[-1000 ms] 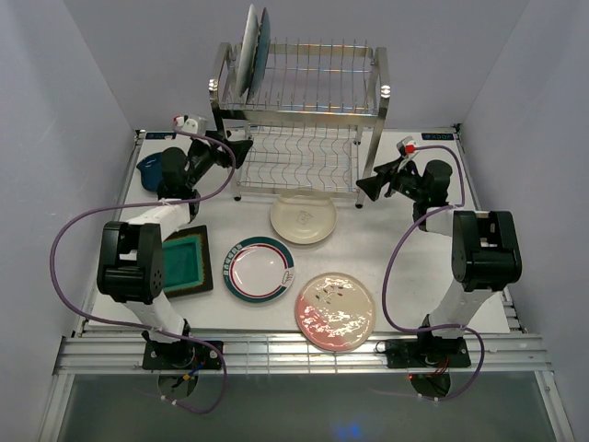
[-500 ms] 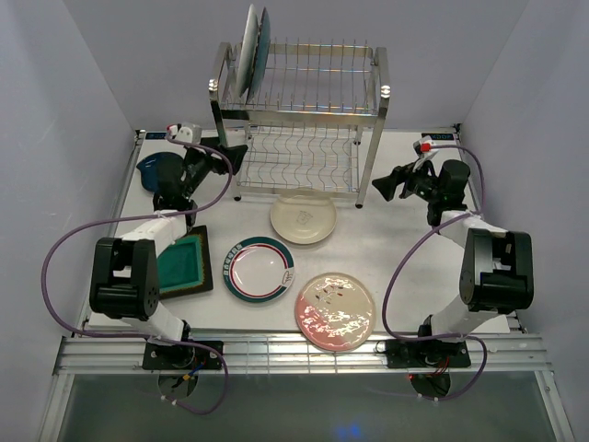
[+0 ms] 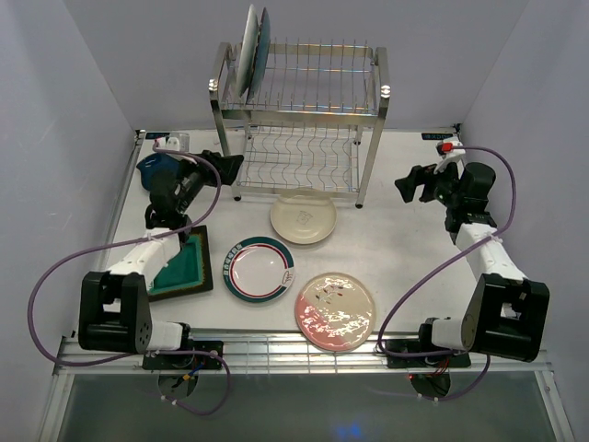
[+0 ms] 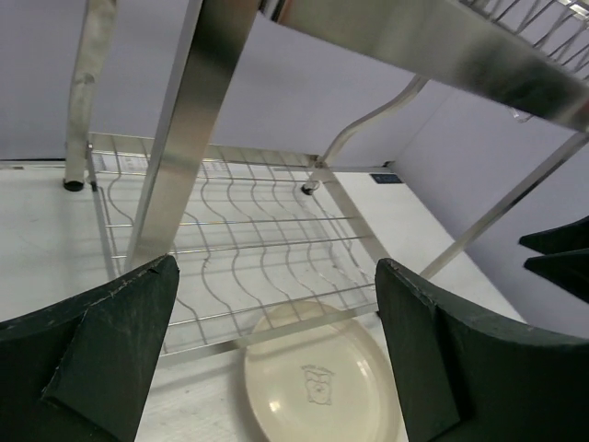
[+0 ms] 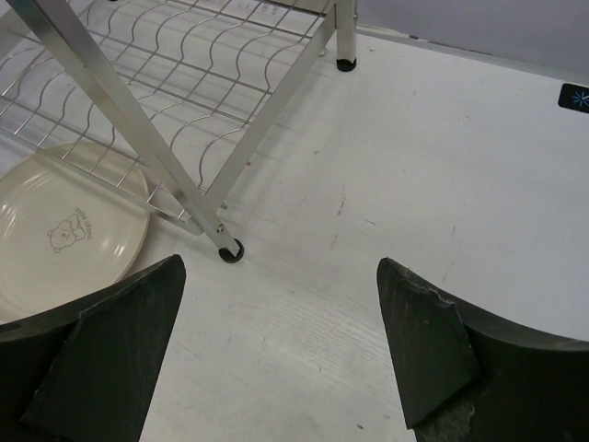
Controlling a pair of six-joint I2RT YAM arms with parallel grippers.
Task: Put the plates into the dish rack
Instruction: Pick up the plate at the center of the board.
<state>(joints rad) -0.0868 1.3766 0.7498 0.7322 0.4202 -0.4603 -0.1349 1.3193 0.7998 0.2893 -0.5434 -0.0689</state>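
Dish rack (image 3: 299,115) top centre of the overhead view. Two plates stand on edge at the left end of its upper tier: pale-backed plate (image 3: 246,55), dark teal plate (image 3: 265,39) just beside it. On the table (image 3: 405,267):
- cream plate (image 3: 303,219), centre, back edge tucked under the rack's lower shelf
- green-red rimmed plate (image 3: 260,267), lower left of it
- pink speckled plate (image 3: 335,310), bottom centre
- square green plate (image 3: 184,261), left, partly under the left arm
- small dark blue dish (image 3: 150,167), upper left, half hidden

Left gripper (image 3: 228,164) near the rack's left front post, jaws spread wide, empty. Right gripper (image 3: 405,184) right of the rack, apart from it, jaws wide, empty.
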